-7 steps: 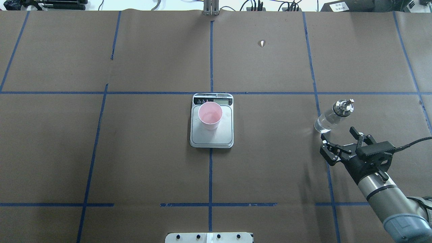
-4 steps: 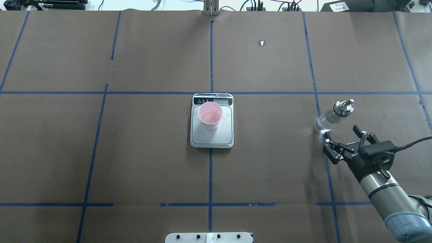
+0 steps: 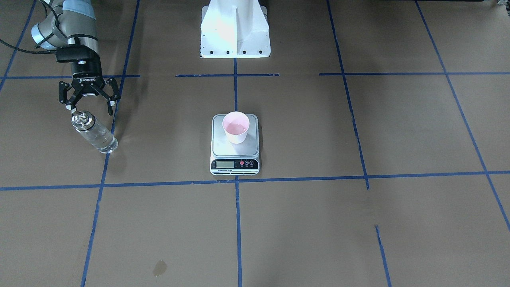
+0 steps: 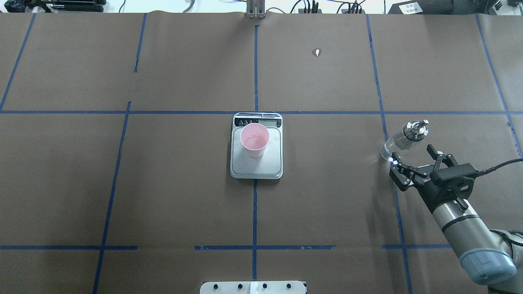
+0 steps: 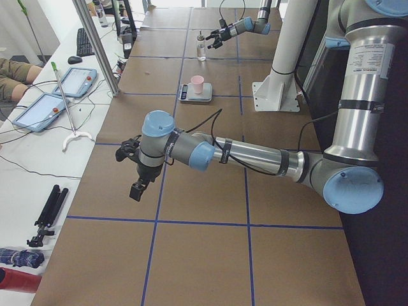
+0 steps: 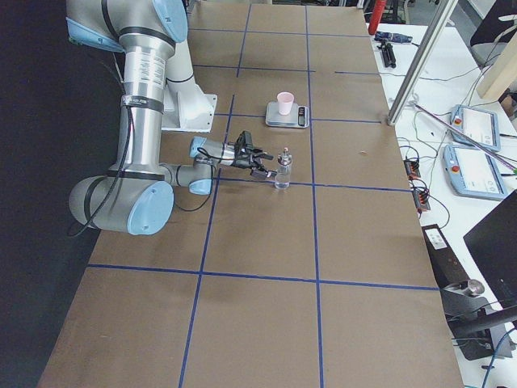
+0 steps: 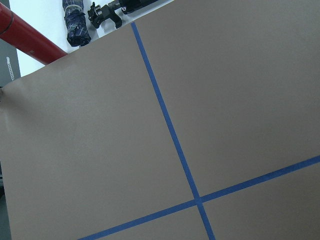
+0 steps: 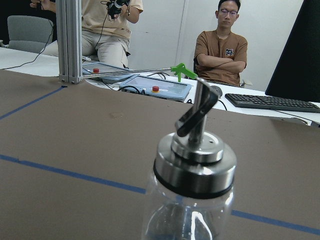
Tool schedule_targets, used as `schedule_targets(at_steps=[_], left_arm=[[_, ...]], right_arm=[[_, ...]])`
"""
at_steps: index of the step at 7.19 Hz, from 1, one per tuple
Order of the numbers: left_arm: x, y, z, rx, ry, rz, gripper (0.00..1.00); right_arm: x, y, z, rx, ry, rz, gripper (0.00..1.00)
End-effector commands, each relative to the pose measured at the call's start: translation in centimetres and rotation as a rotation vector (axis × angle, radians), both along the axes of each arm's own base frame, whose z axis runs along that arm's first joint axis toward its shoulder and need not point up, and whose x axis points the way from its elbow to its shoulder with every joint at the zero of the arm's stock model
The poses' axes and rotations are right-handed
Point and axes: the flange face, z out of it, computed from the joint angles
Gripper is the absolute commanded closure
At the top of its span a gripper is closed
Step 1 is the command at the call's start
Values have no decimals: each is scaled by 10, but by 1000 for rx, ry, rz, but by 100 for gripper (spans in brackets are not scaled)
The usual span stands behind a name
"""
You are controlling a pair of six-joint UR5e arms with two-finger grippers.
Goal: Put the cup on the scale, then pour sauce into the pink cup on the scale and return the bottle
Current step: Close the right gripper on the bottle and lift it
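Clear glass cylinder bottle (image 4: 398,142), shiny metal spout, right gripper (image 4: 410,153) beside it — jaws spread, pink tapered paper cup (image 4: 254,141) on brushed-steel scale (image 4: 256,167), left gripper (image 5: 131,171) jaws — cannot tell

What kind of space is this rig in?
Looks like a robotics research lab, probably a data-collection cell: table papered brown with a blue tape grid, teach pendants beside it, and a seated person nearby.

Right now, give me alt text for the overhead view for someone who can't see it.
The right arm's open tool sits close to a clear bottle standing on the right of the brown table. At the centre, a pink cup stands on a steel scale.
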Motion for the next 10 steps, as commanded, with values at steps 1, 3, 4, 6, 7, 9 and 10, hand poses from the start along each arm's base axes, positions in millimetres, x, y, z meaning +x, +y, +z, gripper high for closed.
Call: schedule_targets(at_steps=[1,3,4,6,7,9,10], left_arm=[[0,1,1,0,0,0,0],[0,0,-1,2,1,-1,0],[0,0,-2,4,1,-1,0],[0,0,-3,5,1,-1,0],[0,0,-3,7,1,-1,0],[0,0,-2,4,1,-1,0],[0,0,-2,4,1,-1,0]], right_arm=[[-1,-4,12,-4,26,9,0],[-31,-17,8,0,5,25,0],[-31,-23,10,-2,8,34,0],[-27,-29,16,-7,14,51,0],[-25,-32,15,-7,11,56,0],[-22,-35,11,-3,-23,56,0],[-20,-38,13,-7,-21,57,0]])
